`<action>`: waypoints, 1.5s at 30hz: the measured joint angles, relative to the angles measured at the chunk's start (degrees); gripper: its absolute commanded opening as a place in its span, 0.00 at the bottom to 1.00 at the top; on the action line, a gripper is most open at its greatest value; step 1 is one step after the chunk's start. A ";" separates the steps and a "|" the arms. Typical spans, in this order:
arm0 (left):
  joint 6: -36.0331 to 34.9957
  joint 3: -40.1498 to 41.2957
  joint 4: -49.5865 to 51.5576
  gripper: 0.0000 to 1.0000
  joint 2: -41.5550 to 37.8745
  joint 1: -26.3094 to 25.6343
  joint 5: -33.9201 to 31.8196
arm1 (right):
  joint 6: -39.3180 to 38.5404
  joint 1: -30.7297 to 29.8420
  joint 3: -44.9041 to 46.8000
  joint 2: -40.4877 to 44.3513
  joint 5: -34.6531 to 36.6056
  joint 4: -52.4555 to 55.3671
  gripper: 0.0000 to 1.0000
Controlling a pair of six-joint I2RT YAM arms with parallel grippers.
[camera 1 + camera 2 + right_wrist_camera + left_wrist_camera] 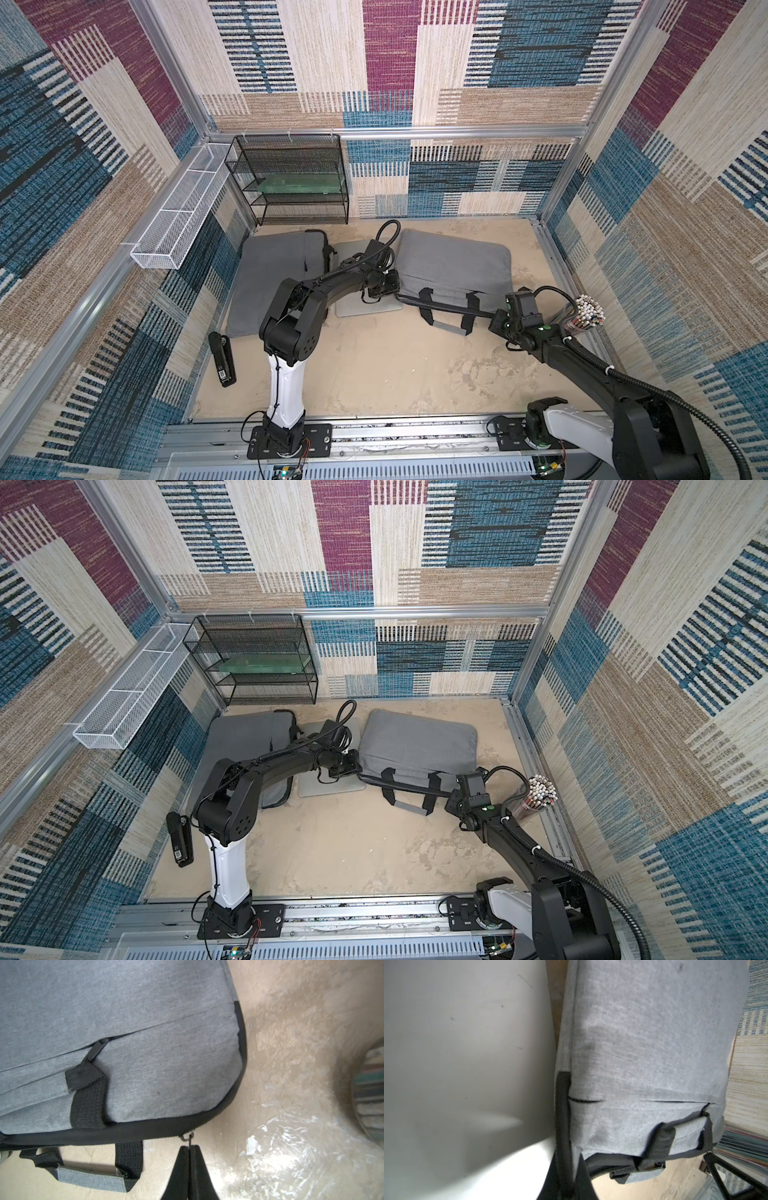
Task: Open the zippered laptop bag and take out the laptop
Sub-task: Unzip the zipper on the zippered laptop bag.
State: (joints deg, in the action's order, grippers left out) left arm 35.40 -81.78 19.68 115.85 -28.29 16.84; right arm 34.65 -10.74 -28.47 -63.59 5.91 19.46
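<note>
**Near zone.** On the sandy tabletop [374, 374] a black handheld device [222, 359] lies at the left. Its small white label is too small to read. At the right, a clear cup of pencils [586, 318] stands beside the right arm. The right gripper [189, 1148] is pinched tight on the metal zipper pull [189, 1139] at the bag's near right corner.

**Middle zone.** The light grey laptop bag [453, 266] lies flat, right of centre. Its long axis runs left to right across the table, slightly skewed. The black zippered edge faces the robot, and one carry handle [451, 328] lies on the table on that side. No brand or lettering can be seen on the bag. The left gripper [566, 1159] is clamped on the black trim at the bag's near left corner. Just left of the bag, a silver laptop [365, 305] lies flat on the table, partly hidden by the left arm. Left of that lies a second, darker grey bag [270, 274].

**Far zone.** A black mesh rack [291, 183] stands against the back wall with a green slab [299, 185] on one shelf. A white wire basket [178, 212] hangs on the left wall.
</note>
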 measured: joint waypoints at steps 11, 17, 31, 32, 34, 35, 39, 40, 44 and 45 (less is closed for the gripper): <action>0.57 -2.47 0.70 0.15 0.37 1.05 -1.51 | 2.27 -2.56 0.50 0.92 -4.74 -0.46 0.00; 2.14 -2.93 -0.74 0.40 0.15 2.03 -3.26 | 4.37 -6.34 0.50 0.94 -5.92 -0.50 0.00; 4.94 4.48 -4.59 0.49 -7.21 -3.17 -2.23 | 8.85 -13.53 0.37 -0.87 -5.86 -0.33 0.00; 4.96 4.66 -4.85 0.49 -7.23 -4.31 -1.84 | 9.01 -13.70 0.37 -0.87 -5.84 -0.33 0.00; 5.18 4.87 -5.07 0.49 -7.06 -6.99 -1.64 | 9.25 -13.97 0.37 -0.87 -5.68 -0.33 0.00; 5.25 4.98 -5.46 0.49 -6.88 -8.04 -1.57 | 9.33 -14.05 0.37 -0.87 -5.66 -0.31 0.00; 6.47 5.20 -7.74 0.50 -5.14 -11.67 -1.20 | 9.49 -14.49 0.28 -0.87 -5.64 -0.28 0.00; 6.67 5.07 -8.15 0.50 -4.46 -12.22 -1.16 | 9.64 -14.64 0.15 -0.87 -5.64 -0.20 0.00; 7.08 4.00 -9.01 0.54 -2.16 -14.08 -0.33 | 9.84 -15.54 -0.72 -0.90 -5.42 0.07 0.00; 7.17 3.82 -9.33 0.57 -1.84 -14.49 -0.09 | 9.84 -15.82 -0.96 -0.92 -5.38 0.09 0.00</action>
State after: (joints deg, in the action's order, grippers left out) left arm 42.57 -77.95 10.35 114.02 -42.78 16.75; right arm 44.49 -26.57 -29.43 -64.51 0.54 19.55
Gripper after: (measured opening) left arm 0.529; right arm 0.084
